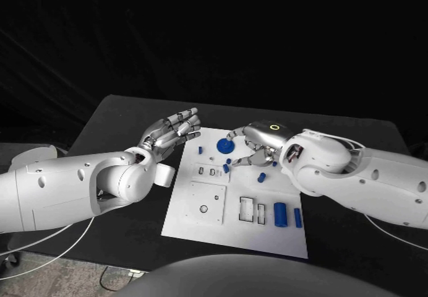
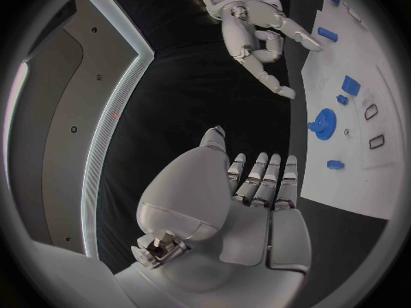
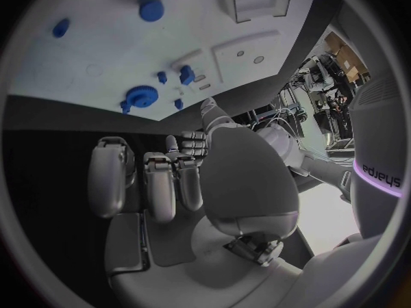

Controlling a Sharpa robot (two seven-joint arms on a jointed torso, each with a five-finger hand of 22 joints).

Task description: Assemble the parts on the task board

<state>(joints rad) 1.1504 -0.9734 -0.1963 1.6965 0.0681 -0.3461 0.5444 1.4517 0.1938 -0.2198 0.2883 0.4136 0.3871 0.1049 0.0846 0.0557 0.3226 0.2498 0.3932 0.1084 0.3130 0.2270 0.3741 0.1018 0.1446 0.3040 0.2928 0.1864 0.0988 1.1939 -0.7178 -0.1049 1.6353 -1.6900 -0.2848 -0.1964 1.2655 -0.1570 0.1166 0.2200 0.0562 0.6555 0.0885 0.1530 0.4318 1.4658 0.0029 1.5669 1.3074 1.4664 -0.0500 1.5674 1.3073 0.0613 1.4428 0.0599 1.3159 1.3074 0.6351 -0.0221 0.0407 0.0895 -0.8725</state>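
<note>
The white task board (image 1: 234, 230) lies mid-table with blue parts on it. A round blue gear-like disc (image 1: 226, 146) sits near its far edge, and two blue cylinders (image 1: 281, 215) lie near the right edge. My right hand (image 1: 254, 145) hovers over the far part of the board beside the disc, fingers hanging down and apart, palm empty (image 3: 171, 185). My left hand (image 1: 171, 133) is raised off the board's far left corner, fingers stretched out, holding nothing (image 2: 248, 198). The left wrist view shows the disc (image 2: 324, 125) and the right hand (image 2: 257, 34).
Small blue pieces (image 1: 261, 177) lie between the disc and the rectangular slots (image 1: 247, 210) on the board. A raised white square block (image 1: 206, 202) sits on the board's left half. Black table (image 1: 116, 124) surrounds the board on all sides.
</note>
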